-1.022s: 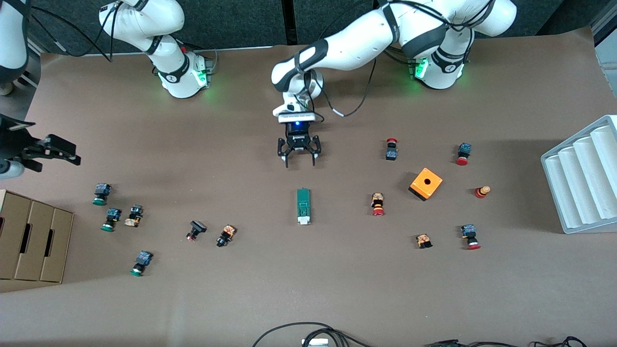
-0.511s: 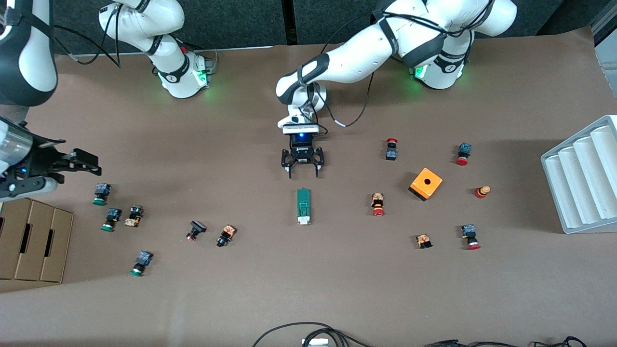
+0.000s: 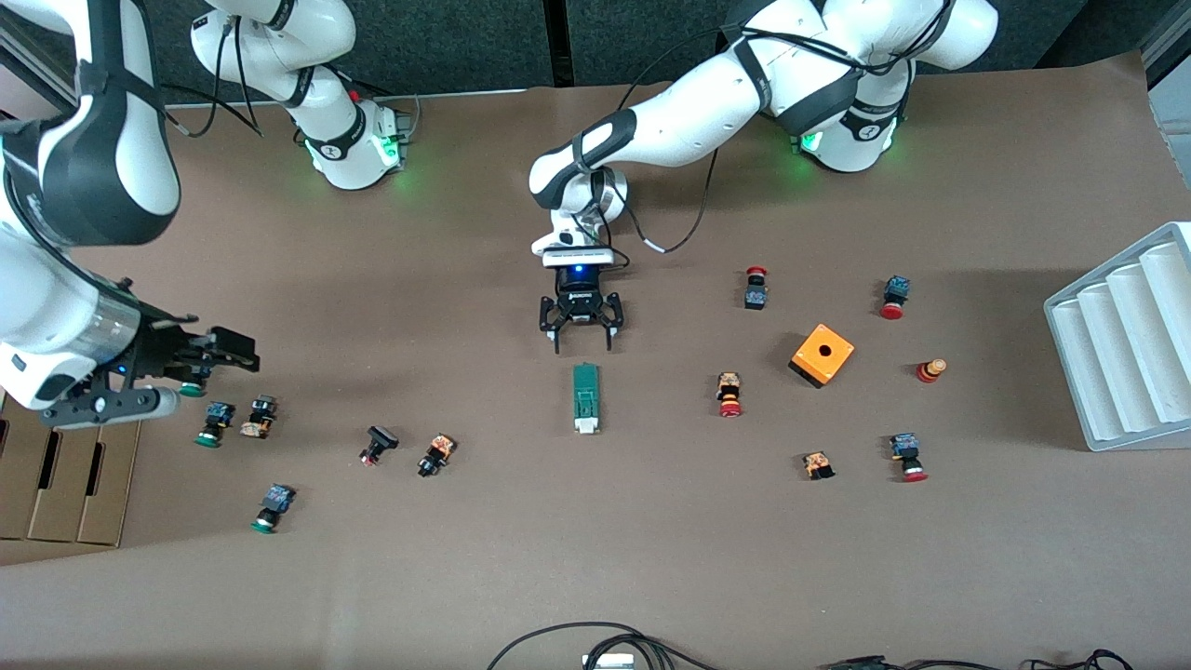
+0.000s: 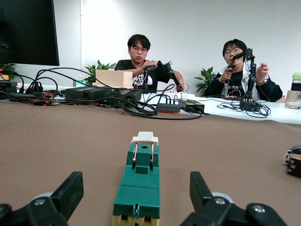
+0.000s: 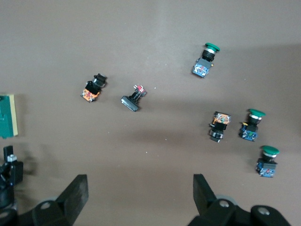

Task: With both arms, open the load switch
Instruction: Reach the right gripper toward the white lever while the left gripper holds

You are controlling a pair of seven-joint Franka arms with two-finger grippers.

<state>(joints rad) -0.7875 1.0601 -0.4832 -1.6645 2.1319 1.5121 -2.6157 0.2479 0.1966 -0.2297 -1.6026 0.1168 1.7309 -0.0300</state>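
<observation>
The load switch (image 3: 585, 398) lies mid-table, a narrow dark-green block whose white end points toward the front camera. My left gripper (image 3: 582, 342) hangs low just short of its green end, open, fingers spread wider than the block and touching nothing. In the left wrist view the load switch (image 4: 139, 188) runs straight out from between the left gripper's (image 4: 135, 190) fingers. My right gripper (image 3: 233, 350) is open over the green-capped buttons at the right arm's end of the table. In the right wrist view the right gripper (image 5: 140, 188) holds nothing, and the load switch's edge (image 5: 7, 115) shows at the frame's side.
Green-capped push buttons (image 3: 214, 423) lie under the right arm, with black ones (image 3: 377, 445) toward the middle. Red-capped buttons (image 3: 729, 395) and an orange cube box (image 3: 822, 354) sit toward the left arm's end. A white stepped rack (image 3: 1126, 344) and cardboard boxes (image 3: 56, 465) stand at the table's ends.
The right arm has swung in from the table's end, its gripper now over the green-capped buttons. The left gripper has come closer to the load switch's green end. Both stay open.
</observation>
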